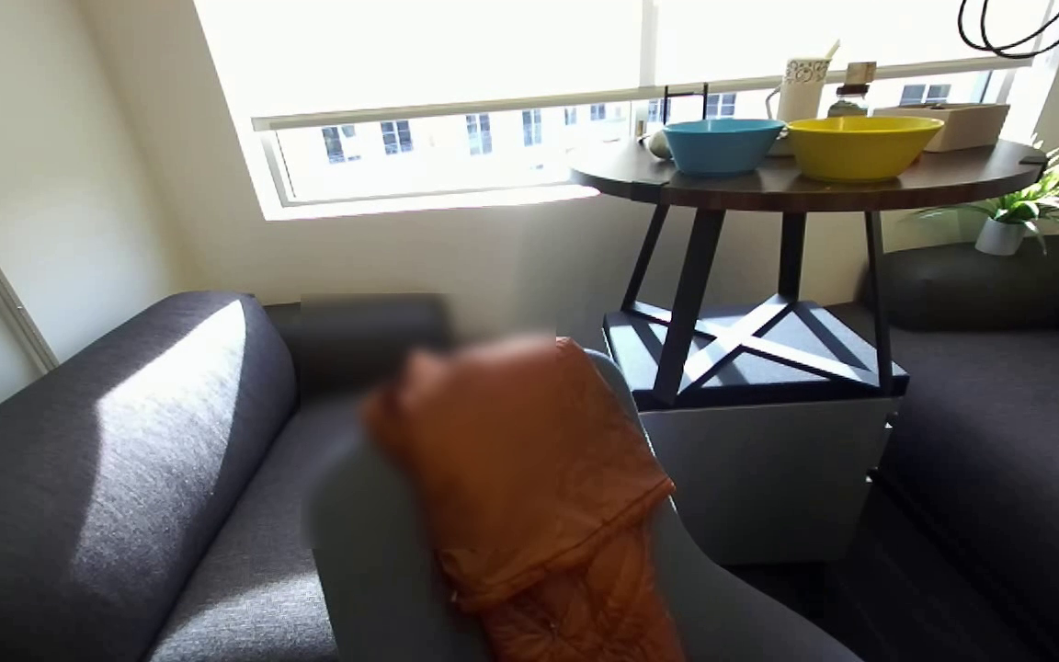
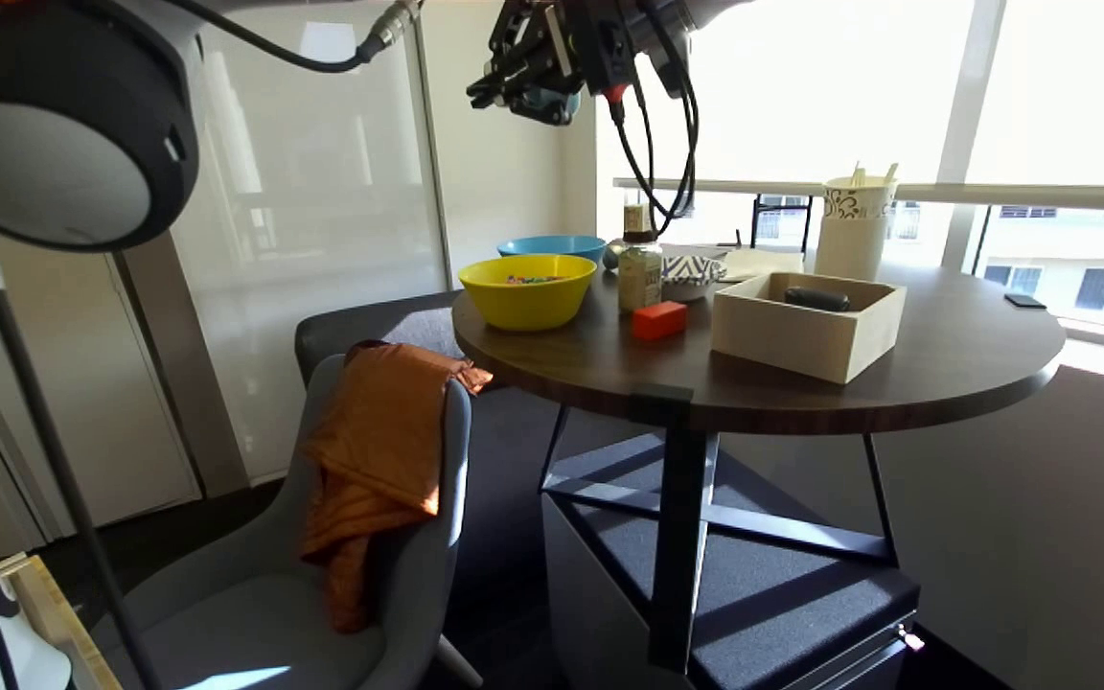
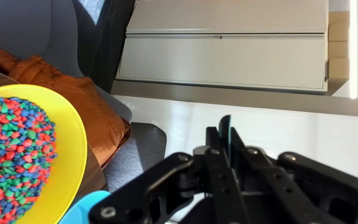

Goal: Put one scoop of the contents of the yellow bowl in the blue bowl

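"Where was the black, jointed hand?"

"High up and aimed sideways rather than down; in the wrist view it faced a glossy white wall."

"And what carried the task's things?"

"The round, dark wooden surface. Near its edge stood the wide, shallow, bright yellow bowl, upright."

"So that was the source. Had the scooping been done, did you think?"

"I judged not. The step in hand looked like the approach before the dip, but I couldn't be sure."

"Because of the other bowl?"

"Yes. The slightly smaller, shallow, round blue bowl stood just beside the yellow one. The wrist view gave only a sliver of its inside, bare; the rest was hidden."

"Anything to steer around?"

"A clear glass bottle with a dark neck stood near the yellow bowl, so a low swing on that side called for care."

"Did the hand hold anything?"

"Its fingers were pressed in on a thin teal-edged piece, which I took for part of the scoop. Whether it bore any load, I couldn't tell."

"And the smallest things?"

"Pebble-like red, green and blue bits, spread thickly inside the yellow bowl. The next move, I thought, called for swinging back over them, turning downward, dipping, then levelling before the lift. After that came a short carry and a tip over the blue bowl."
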### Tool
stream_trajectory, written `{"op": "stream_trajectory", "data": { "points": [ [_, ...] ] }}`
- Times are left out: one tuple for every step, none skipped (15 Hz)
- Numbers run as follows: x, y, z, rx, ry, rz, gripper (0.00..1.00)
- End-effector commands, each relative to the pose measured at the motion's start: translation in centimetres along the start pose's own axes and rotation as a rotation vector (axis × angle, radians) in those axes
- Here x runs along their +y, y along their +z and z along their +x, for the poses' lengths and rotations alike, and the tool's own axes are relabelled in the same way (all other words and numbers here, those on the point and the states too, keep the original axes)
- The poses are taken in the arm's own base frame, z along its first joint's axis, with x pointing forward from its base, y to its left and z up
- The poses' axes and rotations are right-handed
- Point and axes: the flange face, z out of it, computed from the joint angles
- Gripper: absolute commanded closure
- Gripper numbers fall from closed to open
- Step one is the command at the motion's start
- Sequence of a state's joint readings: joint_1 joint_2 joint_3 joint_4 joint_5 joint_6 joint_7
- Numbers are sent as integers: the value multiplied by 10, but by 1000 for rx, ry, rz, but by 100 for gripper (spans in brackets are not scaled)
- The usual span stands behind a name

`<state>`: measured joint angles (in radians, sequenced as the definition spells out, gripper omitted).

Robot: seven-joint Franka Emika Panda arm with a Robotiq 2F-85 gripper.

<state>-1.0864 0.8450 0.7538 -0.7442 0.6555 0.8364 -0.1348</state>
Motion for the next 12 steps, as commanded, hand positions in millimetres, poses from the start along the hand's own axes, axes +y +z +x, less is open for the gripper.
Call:
{"op": "stream_trajectory", "data": {
  "points": [
    [-25,24,25,-38,18,-2,98],
    [-14,15,14,-26,7,-8,91],
    [-19,23,21,-42,8,-9,91],
    [-21,28,26,-53,8,-9,91],
    [-22,31,28,-57,8,-9,91],
    [-21,30,28,-57,9,-8,98],
    [-21,30,30,-41,15,-6,98],
    [-21,31,32,-37,15,-3,98],
    [-22,33,37,-24,23,-7,98],
    [-23,34,43,-5,33,-17,98],
    [-24,36,48,9,41,-20,98],
    [-25,39,54,24,50,-31,98]
  ]
}}
